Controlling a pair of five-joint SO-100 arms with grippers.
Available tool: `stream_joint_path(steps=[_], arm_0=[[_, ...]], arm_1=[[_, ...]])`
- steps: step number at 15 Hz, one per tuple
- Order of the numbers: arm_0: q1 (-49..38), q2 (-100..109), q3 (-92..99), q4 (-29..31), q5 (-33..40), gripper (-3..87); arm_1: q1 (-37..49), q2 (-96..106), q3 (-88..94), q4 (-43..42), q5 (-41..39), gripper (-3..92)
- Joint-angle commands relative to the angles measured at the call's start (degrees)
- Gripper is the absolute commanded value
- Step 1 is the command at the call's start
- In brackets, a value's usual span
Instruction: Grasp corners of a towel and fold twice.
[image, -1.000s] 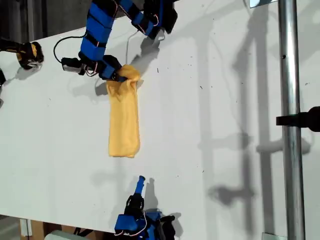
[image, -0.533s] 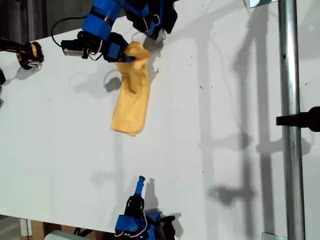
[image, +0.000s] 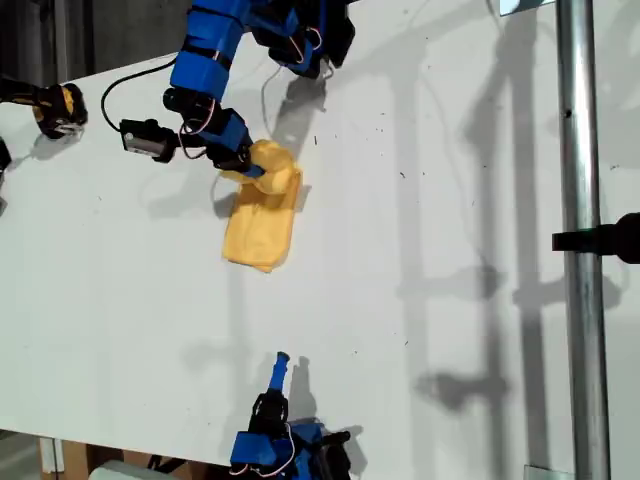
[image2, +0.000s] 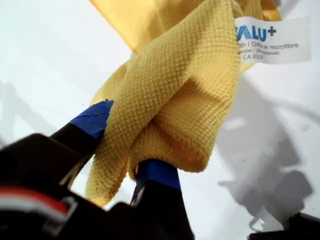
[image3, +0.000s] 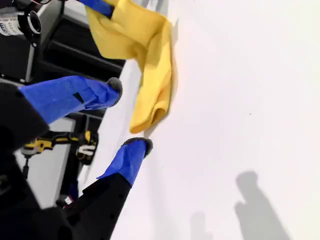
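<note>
Towel (image: 262, 215) lies bunched on the white counter (image: 420, 250), one end pinched in my first hand (image2: 127, 150); my second hand (image3: 125, 117) hovers spread, holding nothing.

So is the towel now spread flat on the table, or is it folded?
Folded, not spread. The towel is a narrow doubled strip on the table; my first gripper, shut, holds one bunched end above the rest.

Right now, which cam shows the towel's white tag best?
The first wrist view: the white tag fills a corner of the picture, its print partly legible, beside the towel bunched between my first gripper's fingers. The exterior view shows the towel whole but no tag that I can make out; neither does the second wrist view.
</note>
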Motion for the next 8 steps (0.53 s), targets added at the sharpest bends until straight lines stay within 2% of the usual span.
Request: stream_joint_path(steps=[1,8], arm_0=[[0.88,0.35,-0.35,0.0,0.0,17.5],[1.05,0.53,0.09,0.0,-0.62,17.5]], arm_1=[[1.32,-1.67,-4.13,-7.38,-1.41,-0.1],[4.48,-19.86,-11.16,-22.41,-3.96,-0.1]])
